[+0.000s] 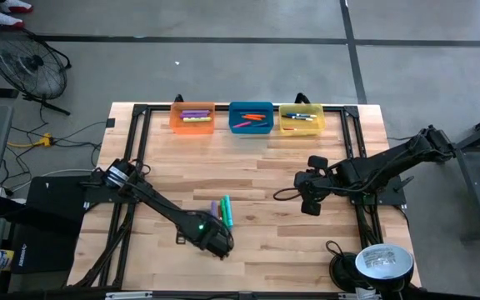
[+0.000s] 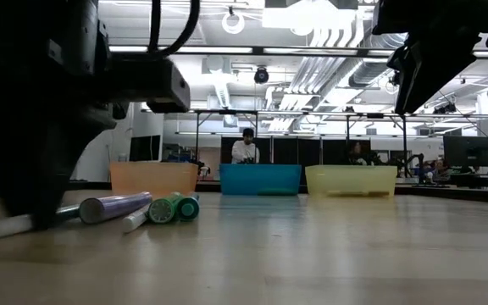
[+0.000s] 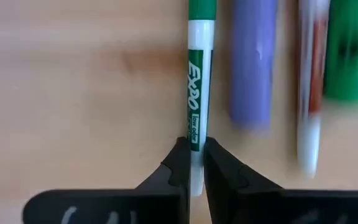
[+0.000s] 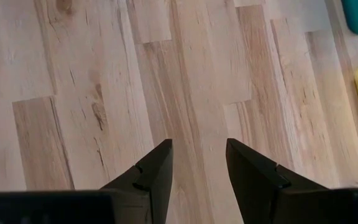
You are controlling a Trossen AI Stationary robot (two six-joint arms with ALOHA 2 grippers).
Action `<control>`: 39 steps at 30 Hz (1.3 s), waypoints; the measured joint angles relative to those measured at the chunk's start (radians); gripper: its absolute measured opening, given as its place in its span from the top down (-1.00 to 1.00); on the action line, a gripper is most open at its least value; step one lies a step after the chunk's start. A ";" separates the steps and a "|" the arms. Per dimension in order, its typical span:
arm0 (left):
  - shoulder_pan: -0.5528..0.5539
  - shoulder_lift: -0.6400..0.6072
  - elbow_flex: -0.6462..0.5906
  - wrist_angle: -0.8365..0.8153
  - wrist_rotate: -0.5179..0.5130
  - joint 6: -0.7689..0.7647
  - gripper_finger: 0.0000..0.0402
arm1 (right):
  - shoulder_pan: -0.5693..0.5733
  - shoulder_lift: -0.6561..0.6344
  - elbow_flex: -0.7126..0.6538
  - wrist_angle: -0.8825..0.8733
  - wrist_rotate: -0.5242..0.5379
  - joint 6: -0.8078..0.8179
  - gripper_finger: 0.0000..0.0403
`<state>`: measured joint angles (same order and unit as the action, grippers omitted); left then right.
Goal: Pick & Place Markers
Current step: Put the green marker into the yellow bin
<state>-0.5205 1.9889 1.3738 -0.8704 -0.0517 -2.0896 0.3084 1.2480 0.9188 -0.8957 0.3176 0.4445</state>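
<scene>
Left wrist view: left claw [image 3: 196, 163] pinches slim cylindrical green marker [image 3: 199, 93].

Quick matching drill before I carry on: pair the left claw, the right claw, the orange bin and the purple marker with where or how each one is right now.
Things:
1. left claw
2. right claw
3. orange bin
4. purple marker

States:
A. open above bare wood
B. lying on the table beside the green-capped marker
C. shut on the green-capped marker
D. at the table's far edge, markers inside

Pairs: 1-C, 2-A, 3-D, 4-B
</scene>
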 joint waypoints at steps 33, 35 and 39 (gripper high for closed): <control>0.028 -0.171 0.152 0.131 -0.671 0.646 0.92 | -0.065 0.000 0.000 0.550 -0.286 -0.157 0.32; 0.045 -0.171 0.176 0.172 -0.681 0.748 0.92 | -0.084 0.000 0.000 0.588 -0.334 -0.163 0.32; 0.080 -0.172 0.224 0.228 -0.671 0.906 0.92 | -0.114 0.000 0.000 0.662 -0.419 -0.167 0.32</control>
<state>-0.4409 1.8172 1.5980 -0.6421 -0.7224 -1.1838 0.1944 1.2480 0.9188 -0.2336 -0.1019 0.2774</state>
